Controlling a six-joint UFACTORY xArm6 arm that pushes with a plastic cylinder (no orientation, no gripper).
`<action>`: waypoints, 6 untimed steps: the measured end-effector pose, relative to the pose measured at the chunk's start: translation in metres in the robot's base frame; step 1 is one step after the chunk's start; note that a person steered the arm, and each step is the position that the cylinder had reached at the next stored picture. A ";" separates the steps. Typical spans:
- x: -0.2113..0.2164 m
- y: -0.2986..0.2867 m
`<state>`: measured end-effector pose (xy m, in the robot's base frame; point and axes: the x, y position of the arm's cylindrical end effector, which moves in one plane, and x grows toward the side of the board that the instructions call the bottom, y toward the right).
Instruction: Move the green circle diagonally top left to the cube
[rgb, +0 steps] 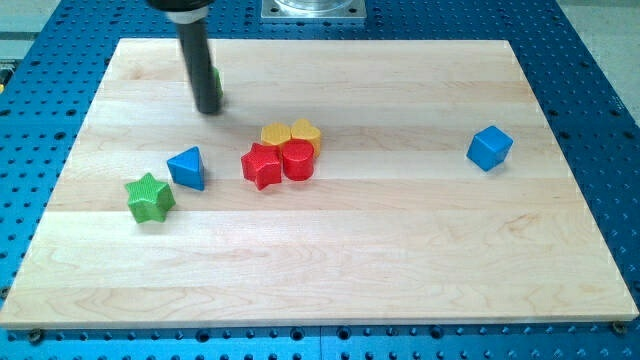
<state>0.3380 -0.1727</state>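
Observation:
My rod comes down from the view's top left, and my tip (208, 110) rests on the board. The green circle (215, 79) is almost wholly hidden behind the rod; only a green sliver shows at the rod's right edge, just above the tip. The blue cube (489, 148) sits far off at the view's right, alone.
A wooden board (400, 260) lies on a blue perforated table. Near the middle sit a red star (261, 166), a red cylinder (298, 160), a yellow hexagon-like block (276, 134) and a yellow heart (306, 131). At the left are a blue triangle (187, 167) and a green star (149, 197).

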 end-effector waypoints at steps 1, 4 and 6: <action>-0.016 -0.060; -0.044 0.077; -0.044 0.240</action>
